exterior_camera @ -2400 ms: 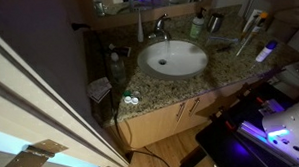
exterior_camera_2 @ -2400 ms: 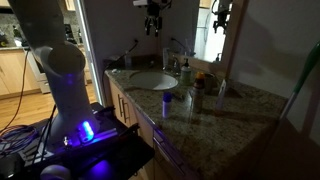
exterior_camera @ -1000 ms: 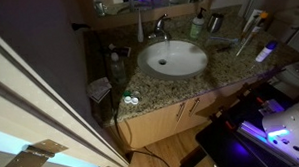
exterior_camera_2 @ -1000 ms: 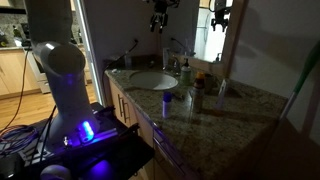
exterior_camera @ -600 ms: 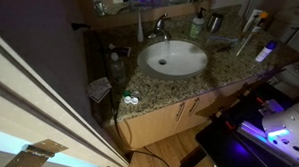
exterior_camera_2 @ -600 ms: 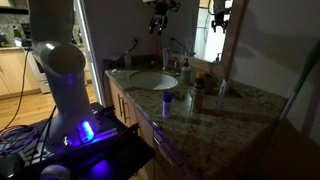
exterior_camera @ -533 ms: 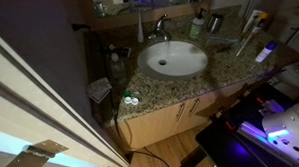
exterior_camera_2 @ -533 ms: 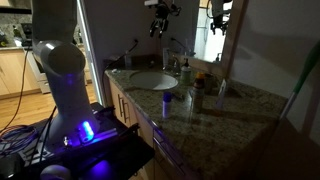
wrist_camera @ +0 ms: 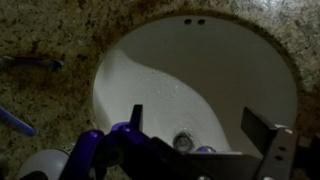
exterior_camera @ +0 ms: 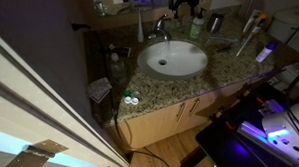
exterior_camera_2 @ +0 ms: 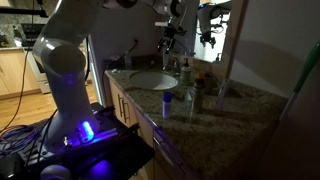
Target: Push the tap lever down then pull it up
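Black two-finger gripper [wrist_camera: 193,113], jaws apart, hung over the white oval basin [wrist_camera: 215,75] near the short shiny chrome tap lever [exterior_camera: 163,20] at the basin's rear, apparently positioned for the downward push.

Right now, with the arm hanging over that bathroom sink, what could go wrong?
1. The gripper hangs open over the sink, yet the wrist view shows the white basin and the counter around it, not the tap lever. It may descend off target.
2. The green bottle stands close beside the faucet; a descending finger could tip it.
3. The lever looks short and shiny, so a finger might slip off it.
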Controlling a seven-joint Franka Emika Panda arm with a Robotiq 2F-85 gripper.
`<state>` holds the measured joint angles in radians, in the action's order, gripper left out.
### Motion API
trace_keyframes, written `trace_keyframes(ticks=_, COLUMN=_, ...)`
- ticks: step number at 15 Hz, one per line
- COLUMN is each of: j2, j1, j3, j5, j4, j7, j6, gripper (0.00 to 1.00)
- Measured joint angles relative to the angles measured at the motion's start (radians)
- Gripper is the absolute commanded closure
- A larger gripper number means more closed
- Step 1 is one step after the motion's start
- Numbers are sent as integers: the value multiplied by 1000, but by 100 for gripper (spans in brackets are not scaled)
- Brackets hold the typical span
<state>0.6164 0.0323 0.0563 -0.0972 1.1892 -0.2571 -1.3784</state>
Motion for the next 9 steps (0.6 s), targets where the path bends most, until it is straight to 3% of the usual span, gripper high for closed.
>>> trace_keyframes(ticks=5, j2=25, j1=2, j3=-3, j5=-4, j4=-38, j7=-1, j6=-7, gripper=0)
trace_keyframes(ticks=9, j2=94, j1=7, j3=-3, j5=-9, j4=-81, j7=-1, j6=-112, gripper=0)
